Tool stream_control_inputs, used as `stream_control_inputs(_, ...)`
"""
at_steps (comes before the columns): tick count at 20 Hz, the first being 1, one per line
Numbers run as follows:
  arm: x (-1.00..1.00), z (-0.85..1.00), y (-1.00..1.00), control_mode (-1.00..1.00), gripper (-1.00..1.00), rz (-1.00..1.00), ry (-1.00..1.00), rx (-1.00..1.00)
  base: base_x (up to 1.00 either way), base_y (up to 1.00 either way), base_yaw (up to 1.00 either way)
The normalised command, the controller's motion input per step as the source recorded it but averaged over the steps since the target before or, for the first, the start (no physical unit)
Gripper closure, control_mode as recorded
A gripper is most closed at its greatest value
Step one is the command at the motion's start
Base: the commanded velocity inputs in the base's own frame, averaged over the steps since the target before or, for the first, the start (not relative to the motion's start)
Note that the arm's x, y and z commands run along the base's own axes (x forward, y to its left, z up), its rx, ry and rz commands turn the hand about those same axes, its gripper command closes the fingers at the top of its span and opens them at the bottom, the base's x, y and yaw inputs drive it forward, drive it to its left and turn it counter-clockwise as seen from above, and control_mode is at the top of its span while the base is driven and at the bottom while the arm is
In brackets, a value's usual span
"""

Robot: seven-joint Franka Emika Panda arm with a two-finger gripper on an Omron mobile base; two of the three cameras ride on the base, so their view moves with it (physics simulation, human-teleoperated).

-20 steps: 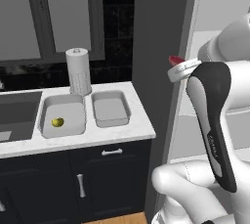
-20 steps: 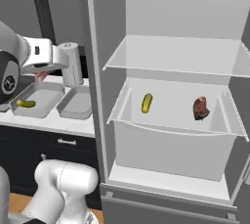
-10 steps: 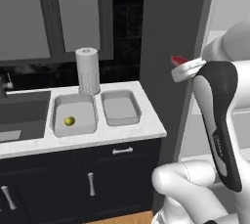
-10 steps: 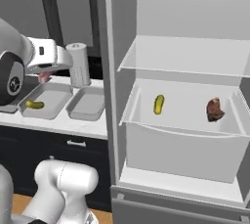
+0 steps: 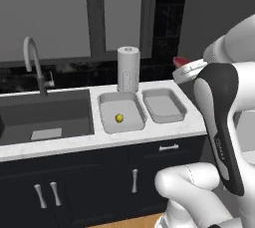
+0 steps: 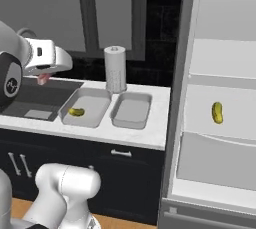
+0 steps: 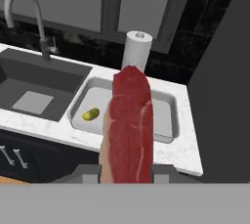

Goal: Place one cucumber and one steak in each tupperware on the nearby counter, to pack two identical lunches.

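My gripper (image 6: pixel 44 76) is shut on a slim red-pink steak (image 7: pixel 128 130), held high above the counter (image 5: pixel 149 135), to the right of the trays in the left base view. The steak's tip (image 5: pixel 181 61) pokes out of the hand. Two grey tupperware trays sit side by side on the counter. The left one (image 5: pixel 104 103) holds a yellow-green cucumber (image 5: pixel 119 118); the right one (image 5: pixel 163 106) holds nothing. In the hand view the steak hides part of the right tray (image 7: pixel 165 116). Another cucumber (image 6: pixel 217 112) lies on a shelf of the open fridge.
A paper towel roll (image 5: pixel 128 68) stands right behind the trays. A dark sink basin (image 5: pixel 45 115) with a curved faucet (image 5: pixel 33 62) lies to their left. The open fridge (image 6: pixel 220 123) stands at the counter's right end. Navy cabinets run below.
The base has driven left, so sink, counter and trays have slid right in both base views and the fridge is partly cut off. The gripper still holds the steak.
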Motion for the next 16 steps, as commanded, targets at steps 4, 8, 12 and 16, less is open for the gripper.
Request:
stream_control_inputs(4, 0.0, 0.0, 0.0, 1.0, 1.0, 0.0, 0.0, 0.0, 0.04, 0.46, 0.0)
stream_control_inputs(8, 0.0, 0.0, 0.0, 1.0, 1.0, 0.0, 0.0, 0.0, 0.05, 0.52, 0.0)
stream_control_inputs(12, 0.0, 0.0, 0.0, 1.0, 1.0, 0.0, 0.0, 0.0, 0.33, 0.44, 0.0)
stream_control_inputs(16, 0.0, 0.0, 0.0, 1.0, 1.0, 0.0, 0.0, 0.0, 0.49, 0.27, 0.0)
